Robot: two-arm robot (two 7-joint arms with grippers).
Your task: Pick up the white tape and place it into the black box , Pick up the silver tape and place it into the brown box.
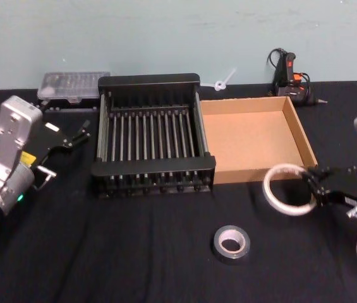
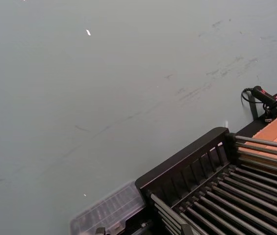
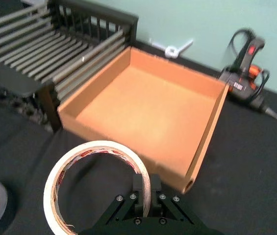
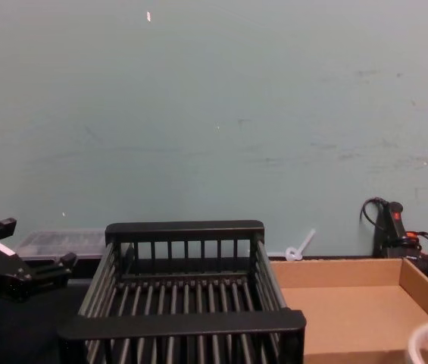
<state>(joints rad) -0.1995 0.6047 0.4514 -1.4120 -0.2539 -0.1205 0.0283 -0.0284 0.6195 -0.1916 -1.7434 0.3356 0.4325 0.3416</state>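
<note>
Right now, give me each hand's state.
Left hand: open, holding nothing, beside the black box.
Right hand: closed on the white tape.

The light is soft and even, quite dim, with no strong shadows on the black table [image 1: 102,252]. The wall [image 4: 214,114] looks pale green-grey and flat. The silver tape [image 1: 231,243] gives a small bright glare on its top face. In the right wrist view the glue gun [image 3: 246,73] is blurred, and the silver tape at the edge is out of focus. The clear case [image 2: 110,210] in the left wrist view is fairly sharp.
</note>
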